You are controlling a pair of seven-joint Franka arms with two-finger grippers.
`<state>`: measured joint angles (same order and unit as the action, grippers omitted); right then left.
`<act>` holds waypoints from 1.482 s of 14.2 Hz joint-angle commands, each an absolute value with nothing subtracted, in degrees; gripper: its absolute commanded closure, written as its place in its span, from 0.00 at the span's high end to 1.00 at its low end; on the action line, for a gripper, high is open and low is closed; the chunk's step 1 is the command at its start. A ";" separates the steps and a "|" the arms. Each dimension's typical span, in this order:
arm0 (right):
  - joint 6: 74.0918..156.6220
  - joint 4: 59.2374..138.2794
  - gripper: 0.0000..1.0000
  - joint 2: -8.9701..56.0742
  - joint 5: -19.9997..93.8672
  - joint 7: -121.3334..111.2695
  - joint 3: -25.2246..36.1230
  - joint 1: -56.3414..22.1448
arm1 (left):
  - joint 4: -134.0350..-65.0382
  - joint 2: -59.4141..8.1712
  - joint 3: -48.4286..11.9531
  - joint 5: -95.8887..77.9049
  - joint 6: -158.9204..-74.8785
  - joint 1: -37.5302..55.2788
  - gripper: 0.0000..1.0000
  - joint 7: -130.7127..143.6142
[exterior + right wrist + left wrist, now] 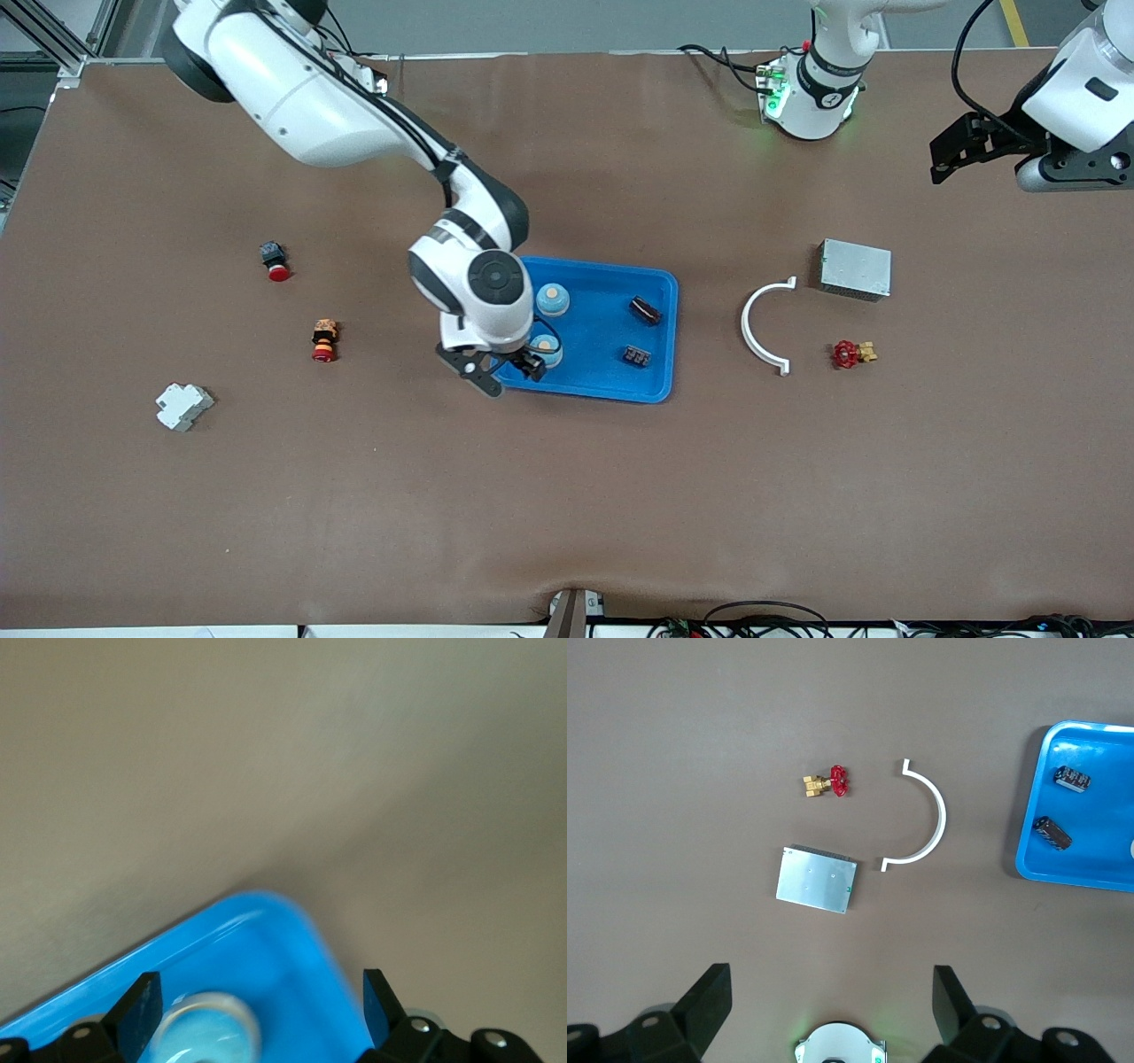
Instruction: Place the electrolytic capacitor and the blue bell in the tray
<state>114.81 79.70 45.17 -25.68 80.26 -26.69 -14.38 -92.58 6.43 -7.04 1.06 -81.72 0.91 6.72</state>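
Right gripper (505, 370) hangs over tray (611, 386) w/ fingers spread, blue bell (547, 349) sitting inside just beneath (2nd bell (552, 299) + two capacitors (645, 309) in there too). Left gripper (961, 146) waits, fingers spread.

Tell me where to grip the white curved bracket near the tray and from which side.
Take the white curved bracket at mid-arc from straight above, one finger inside the curve, one outside. It lies flat on the table and its band is thin, so a top-down pinch across the band looks most secure.
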 commanded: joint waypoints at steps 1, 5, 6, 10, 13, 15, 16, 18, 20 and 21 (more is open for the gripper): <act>109.26 81.82 1.00 39.48 -25.66 66.33 -29.18 -7.31 | -92.99 7.29 -7.47 0.79 -81.65 0.35 1.00 6.42; 106.61 85.68 1.00 32.19 -25.49 45.40 -29.27 1.56 | -92.99 7.91 -7.56 0.79 -81.56 0.53 1.00 6.50; 106.52 86.82 1.00 30.25 -25.14 41.70 -29.35 3.76 | -92.99 8.00 -7.56 0.79 -81.56 0.44 1.00 6.42; 106.52 91.22 1.00 23.39 -19.71 28.25 -29.36 11.14 | -93.08 8.26 -7.38 0.79 -81.56 0.26 1.00 5.89; 106.52 93.68 1.00 19.00 -16.79 19.53 -29.27 16.25 | -92.90 8.17 -7.21 0.88 -81.65 0.26 1.00 5.80; 106.26 95.09 1.00 16.18 -15.39 16.89 -29.27 18.27 | -92.90 8.17 -7.03 0.88 -81.74 0.26 1.00 5.89; 105.39 95.10 1.00 15.56 -14.68 16.53 -29.27 18.80 | -92.90 8.17 -7.12 0.88 -81.83 0.26 1.00 5.80; 104.85 95.10 1.00 13.98 -14.33 16.26 -29.18 19.42 | -92.90 8.35 -7.21 0.88 -81.91 0.26 1.00 5.80; 104.59 95.10 1.00 13.19 -13.46 11.55 -29.18 21.35 | -92.73 8.70 -7.29 0.79 -81.83 0.26 1.00 5.89; 104.50 95.10 1.00 12.66 -11.45 8.21 -29.18 23.18 | -92.55 8.70 -7.29 0.79 -82.00 0.35 1.00 5.80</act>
